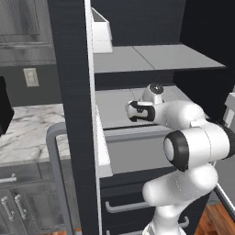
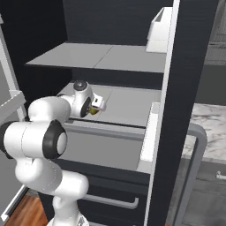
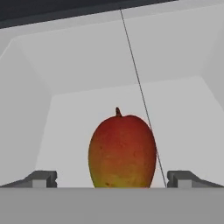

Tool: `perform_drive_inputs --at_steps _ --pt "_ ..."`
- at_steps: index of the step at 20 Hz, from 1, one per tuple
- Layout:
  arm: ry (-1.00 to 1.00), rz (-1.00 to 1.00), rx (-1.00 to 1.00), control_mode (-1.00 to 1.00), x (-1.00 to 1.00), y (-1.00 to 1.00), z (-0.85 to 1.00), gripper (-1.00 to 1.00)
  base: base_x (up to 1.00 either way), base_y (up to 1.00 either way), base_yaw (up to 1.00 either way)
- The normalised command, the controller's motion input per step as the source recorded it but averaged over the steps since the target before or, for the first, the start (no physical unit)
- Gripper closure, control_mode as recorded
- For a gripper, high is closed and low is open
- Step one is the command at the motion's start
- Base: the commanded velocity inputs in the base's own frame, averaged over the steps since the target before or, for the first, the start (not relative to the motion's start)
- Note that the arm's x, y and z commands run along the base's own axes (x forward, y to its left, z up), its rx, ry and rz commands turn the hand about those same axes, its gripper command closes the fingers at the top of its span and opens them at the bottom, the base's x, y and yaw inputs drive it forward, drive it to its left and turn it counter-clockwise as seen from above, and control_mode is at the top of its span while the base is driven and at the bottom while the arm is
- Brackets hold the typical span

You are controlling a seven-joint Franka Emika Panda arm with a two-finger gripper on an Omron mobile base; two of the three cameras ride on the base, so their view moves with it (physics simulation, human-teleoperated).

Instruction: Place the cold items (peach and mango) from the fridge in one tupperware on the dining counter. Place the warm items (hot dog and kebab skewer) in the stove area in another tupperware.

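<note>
The mango (image 3: pixel 122 151) stands dead ahead at 12 o'clock between the 2 wide-set fingertips (image 3: pixel 41 178), blocking the middle. Bare shelf floor (image 3: pixel 70 131) lies free at 10 and 2 o'clock, closed off by fridge walls (image 3: pixel 26 118) beyond.

The mango (image 3: pixel 122 151) is showing red fading to yellow-green at six o'clock; the fridge shelf (image 3: pixel 87 105) is looking pale grey; the bench (image 1: pixel 27 126) is wearing white-grey marble veining.
</note>
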Motion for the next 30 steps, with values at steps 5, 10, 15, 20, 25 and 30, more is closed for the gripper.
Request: perform_drive_inputs --at_steps 5,10,15,20,25,30 --pt "0.00 0.00 -0.02 -1.00 0.46 -0.08 -0.23 -1.00 0.00 0.00 0.00" --pt "0.06 0.00 -0.09 -1.00 0.04 -0.11 -0.30 -1.00 0.00 0.00 0.00" --pt "0.05 0.00 -0.04 -1.00 0.07 -0.01 -0.25 -1.00 0.00 0.00 0.00" --pt "0.32 0.00 0.00 -1.00 0.00 -0.02 -0.43 1.00 0.00 0.00 0.00" --pt "0.37 -0.01 0.00 -1.00 0.00 -0.23 -0.62 1.00 0.00 0.00 0.00" --pt "-0.21 -0.07 0.23 -1.00 -0.40 -0.44 -0.20 1.00 0.00 0.00 0.00"
